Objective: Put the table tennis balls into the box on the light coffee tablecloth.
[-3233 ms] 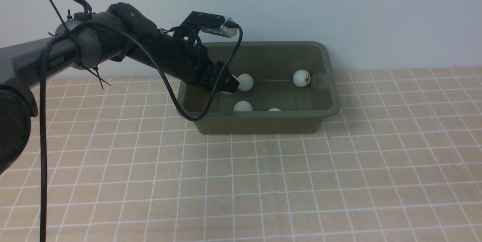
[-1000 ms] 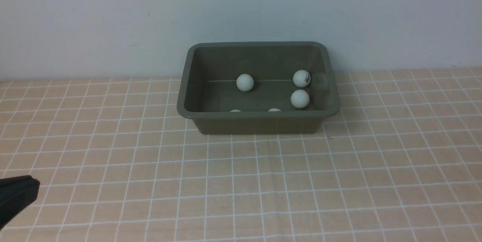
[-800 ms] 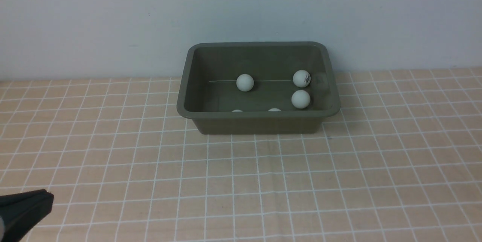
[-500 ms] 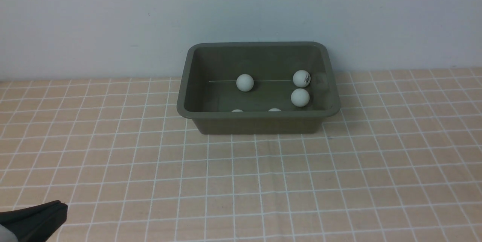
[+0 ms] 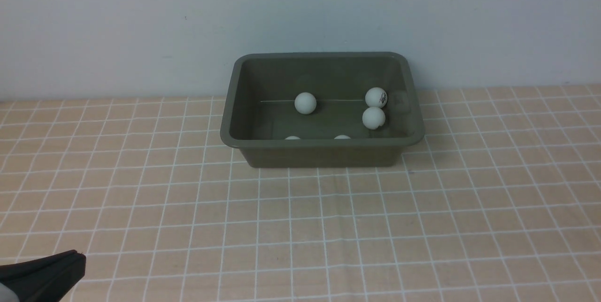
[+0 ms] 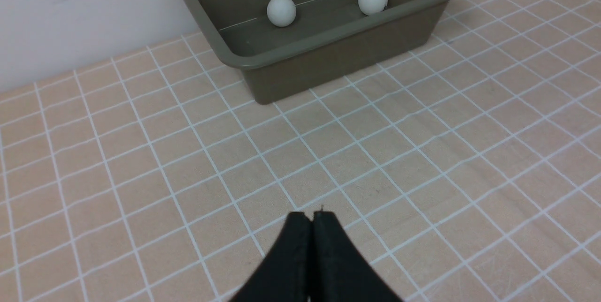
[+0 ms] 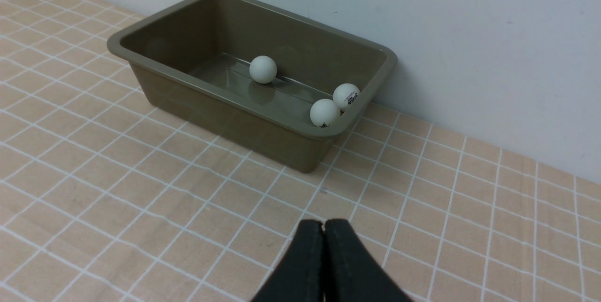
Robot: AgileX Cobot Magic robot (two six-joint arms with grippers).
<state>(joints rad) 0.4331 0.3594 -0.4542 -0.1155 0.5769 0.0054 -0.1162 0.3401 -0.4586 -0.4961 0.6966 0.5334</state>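
The olive-green box [image 5: 324,151] stands on the light coffee tablecloth [image 5: 300,217] against the back wall. Several white table tennis balls lie inside it: one at mid-back [image 5: 305,103], two touching near the right wall [image 5: 376,97] [image 5: 373,118], and two just peeking over the front rim [image 5: 292,138] [image 5: 342,137]. My left gripper [image 5: 75,264] is shut and empty at the front left corner, far from the box; its closed tips show in the left wrist view [image 6: 312,215]. My right gripper [image 7: 324,222] is shut and empty over the cloth, out of the front view.
A plain pale wall [image 5: 300,11] rises right behind the box. The gridded cloth covers the whole table around it. The box also shows in the left wrist view [image 6: 347,53] and the right wrist view [image 7: 225,119].
My left arm has drawn back from over the box to the front left corner. A ball it left in the box rolled right and now rests against the marked ball.
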